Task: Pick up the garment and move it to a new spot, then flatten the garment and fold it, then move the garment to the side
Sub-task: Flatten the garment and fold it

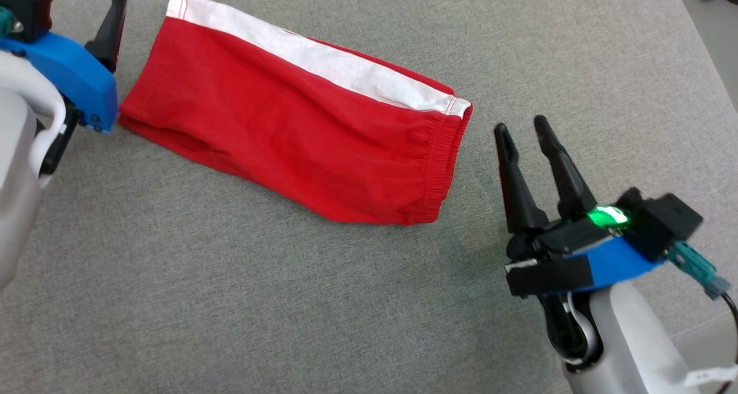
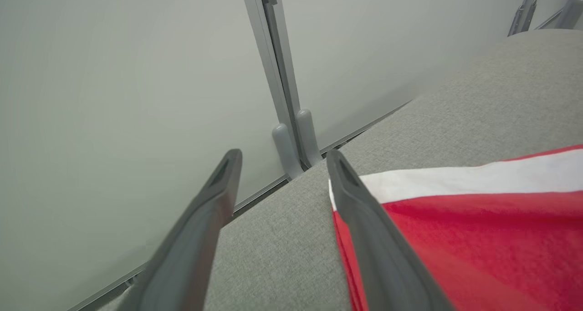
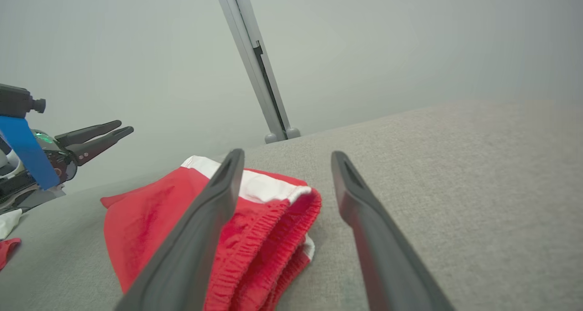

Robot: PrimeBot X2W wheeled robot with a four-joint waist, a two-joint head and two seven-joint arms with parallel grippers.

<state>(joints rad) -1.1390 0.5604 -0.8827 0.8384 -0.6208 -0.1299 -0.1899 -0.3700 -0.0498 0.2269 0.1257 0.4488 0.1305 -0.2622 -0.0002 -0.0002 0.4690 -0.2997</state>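
The garment (image 1: 300,134), red shorts with a white stripe (image 1: 323,59), is seen lying flat on the grey cloth surface (image 1: 230,301). It is doubled over itself, with the layers of the elastic waistband (image 3: 259,238) stacked at one end. The left gripper (image 2: 282,155) is found just beside the garment's hem end, and the right gripper (image 1: 520,124) near its waistband end. The jaws of both are seen spread apart, and nothing is held between them. Whether the left fingers touch the cloth cannot be told.

The fold is judged to be made, so the step in hand is probably the moving of the garment to the side. For this, both ends of the garment should be pinched through all layers and carried together, so that the fold is not opened.
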